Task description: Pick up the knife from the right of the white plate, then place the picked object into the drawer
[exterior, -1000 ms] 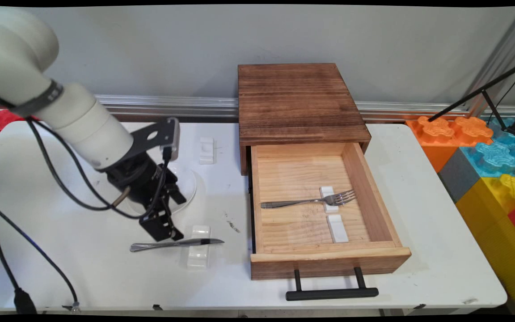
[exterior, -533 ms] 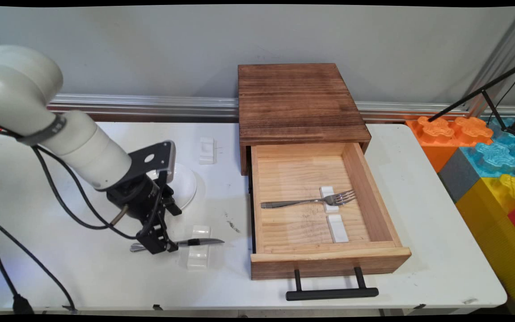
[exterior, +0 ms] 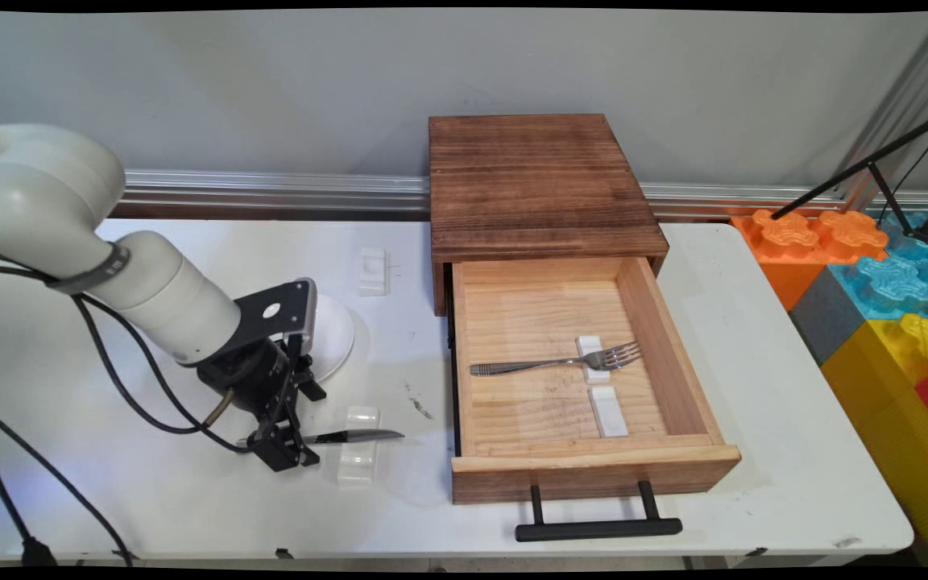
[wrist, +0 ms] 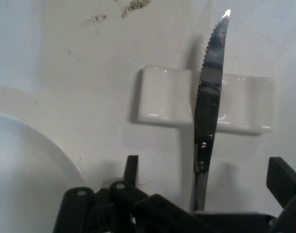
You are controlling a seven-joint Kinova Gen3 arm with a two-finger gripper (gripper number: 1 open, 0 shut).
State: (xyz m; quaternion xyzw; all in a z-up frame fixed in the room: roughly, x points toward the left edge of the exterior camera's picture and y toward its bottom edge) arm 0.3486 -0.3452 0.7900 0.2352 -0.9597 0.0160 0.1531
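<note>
A serrated metal knife [exterior: 355, 436] [wrist: 209, 92] lies on the white table, its blade resting across a small white rest [exterior: 358, 459] [wrist: 162, 102]. My gripper [exterior: 283, 451] [wrist: 206, 182] is a little above the table, over the knife's handle. It is open, with one finger [wrist: 131, 170] behind the handle and the other [wrist: 284, 180] in front of it. In the hand view the handle runs up between the two fingers without clearly touching either. The handle's end just shows to the left of the gripper in the main view.
A white plate [exterior: 333, 334] [wrist: 22, 160] sits just behind the gripper. Another white rest [exterior: 372, 270] lies farther back. To the right, a wooden cabinet [exterior: 536, 177] has its drawer [exterior: 593, 461] pulled out, holding a fork [exterior: 553, 364] and two white rests.
The arm has lowered and drawn toward the near edge, bringing the gripper down closer to the knife's handle. The knife and rest have not moved.
</note>
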